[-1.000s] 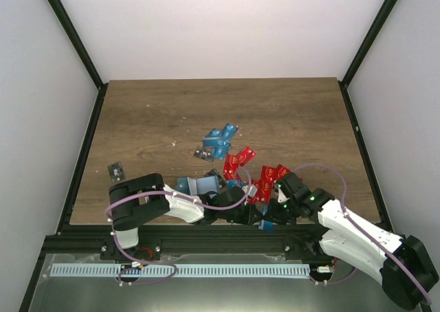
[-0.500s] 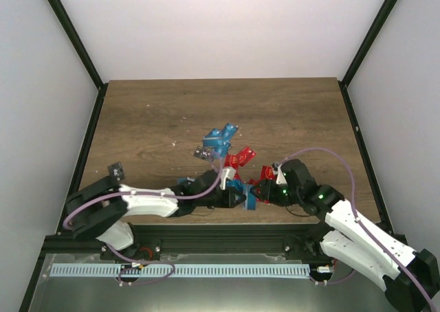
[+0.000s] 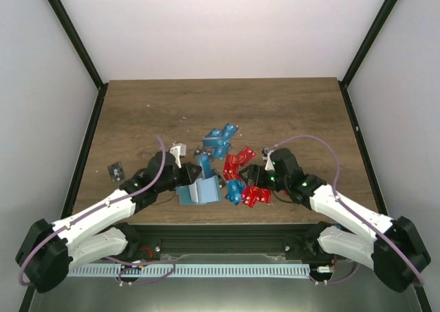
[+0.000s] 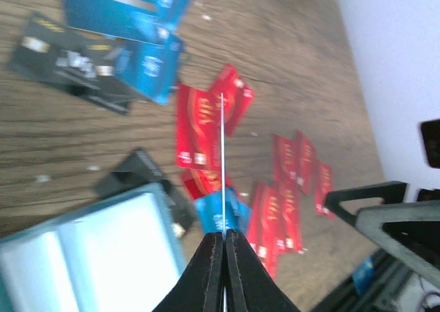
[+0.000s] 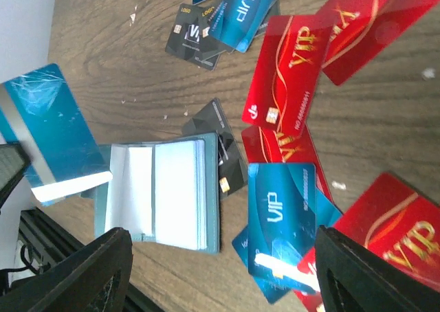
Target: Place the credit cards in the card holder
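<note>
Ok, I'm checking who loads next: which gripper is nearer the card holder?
Left. The left gripper, shut on a blue card, hangs right by the far edge of the card holder; the right gripper, open, sits off to its right with loose cards between.

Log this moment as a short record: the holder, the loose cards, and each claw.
card holder: lying open on the table, clear sleeves facing up
left claw: shut on one blue card, held close by the holder
right claw: open, holding nothing, above the loose cards
loose cards: red cards, blue cards and black cards scattered flat on the wood beside the holder
</note>
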Controlling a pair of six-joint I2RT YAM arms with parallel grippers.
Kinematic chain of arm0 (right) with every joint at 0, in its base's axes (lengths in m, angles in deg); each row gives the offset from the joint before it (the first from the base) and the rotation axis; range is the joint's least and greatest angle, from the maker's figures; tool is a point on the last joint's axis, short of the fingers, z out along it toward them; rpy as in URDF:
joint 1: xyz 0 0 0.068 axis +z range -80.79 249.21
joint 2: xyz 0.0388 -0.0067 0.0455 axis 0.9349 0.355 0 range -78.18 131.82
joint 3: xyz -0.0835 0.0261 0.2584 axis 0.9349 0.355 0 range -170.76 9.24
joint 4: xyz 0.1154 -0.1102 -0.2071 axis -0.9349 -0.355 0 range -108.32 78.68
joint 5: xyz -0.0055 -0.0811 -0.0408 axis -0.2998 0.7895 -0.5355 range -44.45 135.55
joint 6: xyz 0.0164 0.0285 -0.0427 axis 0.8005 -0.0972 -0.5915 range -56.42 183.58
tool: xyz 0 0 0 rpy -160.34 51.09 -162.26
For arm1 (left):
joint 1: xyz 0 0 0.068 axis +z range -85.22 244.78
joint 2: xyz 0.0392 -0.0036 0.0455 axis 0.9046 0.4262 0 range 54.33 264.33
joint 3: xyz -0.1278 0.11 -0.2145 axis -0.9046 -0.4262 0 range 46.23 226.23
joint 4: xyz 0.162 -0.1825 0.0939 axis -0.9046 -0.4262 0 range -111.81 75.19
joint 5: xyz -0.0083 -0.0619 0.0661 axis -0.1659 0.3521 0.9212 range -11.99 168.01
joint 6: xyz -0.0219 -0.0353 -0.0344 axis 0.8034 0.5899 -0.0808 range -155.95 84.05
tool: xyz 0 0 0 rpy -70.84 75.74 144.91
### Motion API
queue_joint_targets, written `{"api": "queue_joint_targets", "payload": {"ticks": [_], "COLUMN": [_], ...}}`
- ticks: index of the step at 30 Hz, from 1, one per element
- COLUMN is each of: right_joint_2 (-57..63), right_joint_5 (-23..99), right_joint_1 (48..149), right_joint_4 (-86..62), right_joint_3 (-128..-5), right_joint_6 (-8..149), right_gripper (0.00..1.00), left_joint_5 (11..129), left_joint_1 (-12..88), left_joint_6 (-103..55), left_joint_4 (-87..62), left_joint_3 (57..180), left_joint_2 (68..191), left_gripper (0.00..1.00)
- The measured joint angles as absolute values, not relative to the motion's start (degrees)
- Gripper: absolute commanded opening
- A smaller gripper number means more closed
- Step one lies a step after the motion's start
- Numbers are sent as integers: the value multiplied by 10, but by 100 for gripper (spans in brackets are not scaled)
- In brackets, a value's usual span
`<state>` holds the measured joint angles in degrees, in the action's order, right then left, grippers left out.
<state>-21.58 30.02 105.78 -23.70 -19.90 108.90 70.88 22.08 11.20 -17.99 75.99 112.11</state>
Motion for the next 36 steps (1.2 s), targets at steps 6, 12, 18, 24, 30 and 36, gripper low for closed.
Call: {"api": "queue_joint_targets", "payload": {"ticks": [6, 12, 18, 24, 30, 36], "right_joint_2": [-110, -11, 60, 103, 122, 132], "right_joint_5": [275, 218, 164, 126, 110, 99], "right_joint_1": [1058, 1058, 1058, 1058, 1058, 1058], "right_joint_4": [-167, -108, -55, -9, 14, 38], "right_joint_3": [-238, -256, -256, -257, -257, -257], "right_joint_6": [1055, 1034, 1034, 1037, 1039, 1048], "right_gripper": [68, 59, 53, 50, 49, 46], "left_joint_5": [687, 663, 659, 655, 646, 636], "left_joint_1": [296, 303, 304, 304, 304, 304], "left_joint_6": [95, 91, 95, 107, 120, 129], "left_joint_4": [-221, -237, -247, -243, -234, -211], "left_joint_3": [738, 732, 704, 682, 669, 663], "left_joint_2": [1124, 1134, 1110, 1107, 1107, 1115], "left_gripper": [4, 4, 4, 4, 4, 4]}}
